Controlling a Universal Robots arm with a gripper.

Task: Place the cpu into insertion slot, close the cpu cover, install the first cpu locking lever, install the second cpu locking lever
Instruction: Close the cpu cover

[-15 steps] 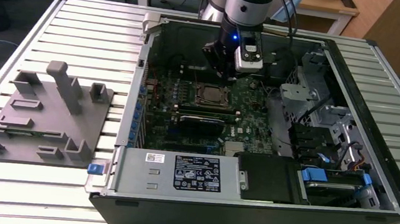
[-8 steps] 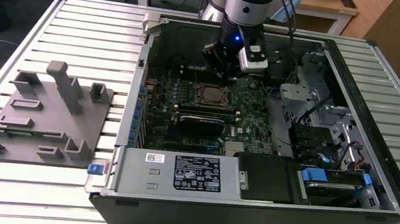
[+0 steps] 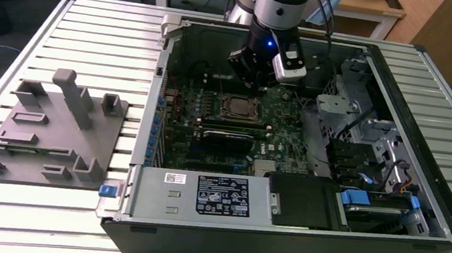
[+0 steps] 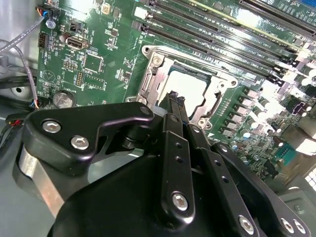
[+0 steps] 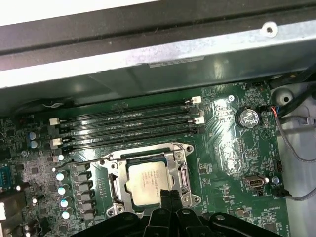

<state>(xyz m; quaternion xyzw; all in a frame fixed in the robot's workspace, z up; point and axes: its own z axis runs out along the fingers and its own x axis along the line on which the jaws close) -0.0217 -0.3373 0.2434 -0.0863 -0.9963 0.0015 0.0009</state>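
Note:
The cpu [image 5: 147, 180] lies flat in the insertion slot [image 3: 236, 107], its dull silver top showing through the window of the cpu cover [image 5: 180, 167], which lies down over it. In the second wrist view the cpu [image 4: 191, 89] glares bright inside the cover frame [image 4: 150, 81]. My gripper [image 5: 168, 196] hovers just above the socket's edge, fingers shut together with nothing between them; its tips [image 4: 174, 97] point at the rim of the cover. In the exterior view the gripper [image 3: 255, 83] hangs over the motherboard just behind the socket. A thin wire lever [image 5: 84, 160] runs out from one socket corner.
The open computer case [image 3: 430, 78] walls the board in on all sides. Long black memory slots [image 5: 128, 126] run beside the socket, with a row of capacitors [image 5: 63, 190] and loose cables [image 5: 291, 143] nearby. A grey fixture block [image 3: 51, 128] stands on the slatted table at the exterior view's left.

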